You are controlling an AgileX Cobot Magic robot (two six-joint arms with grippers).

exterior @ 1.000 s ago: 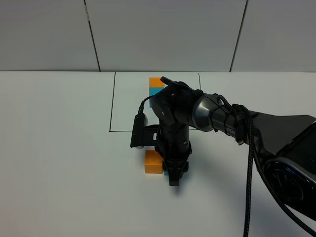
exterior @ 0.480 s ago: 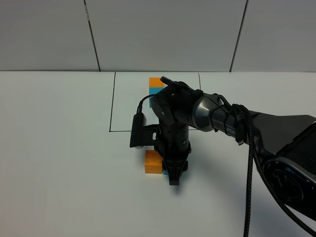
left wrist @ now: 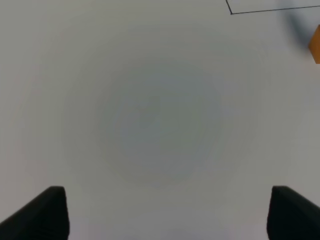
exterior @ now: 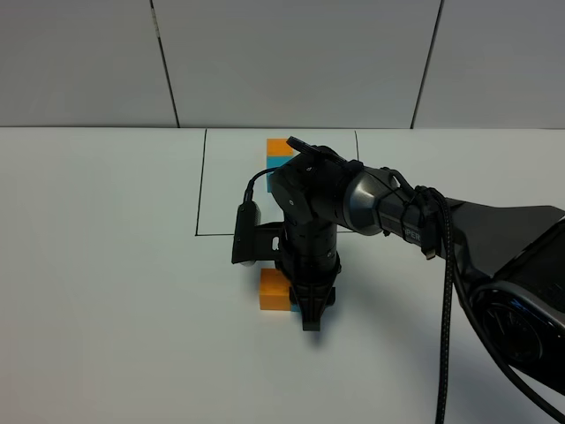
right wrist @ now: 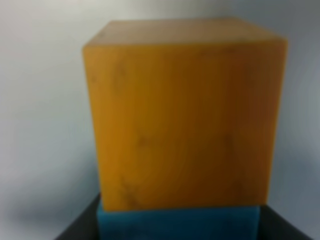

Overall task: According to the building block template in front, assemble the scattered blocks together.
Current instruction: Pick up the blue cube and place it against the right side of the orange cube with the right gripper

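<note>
1. The right gripper (exterior: 309,316) is clamped on the teal cube (right wrist: 177,223), which touches the orange cube (exterior: 273,290), nearer than the template (exterior: 279,154).
2. The left gripper (left wrist: 162,212) gapes wide, empty.
3. The cubes seem light and rigid (maybe slick): pinch flat opposite faces.

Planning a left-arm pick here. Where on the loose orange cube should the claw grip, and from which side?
Pinch the orange cube across its near and far faces, coming in from the robot's left. It sits flat on the table, its right face meets the teal cube in the right claw, and that arm crowds the top.
</note>
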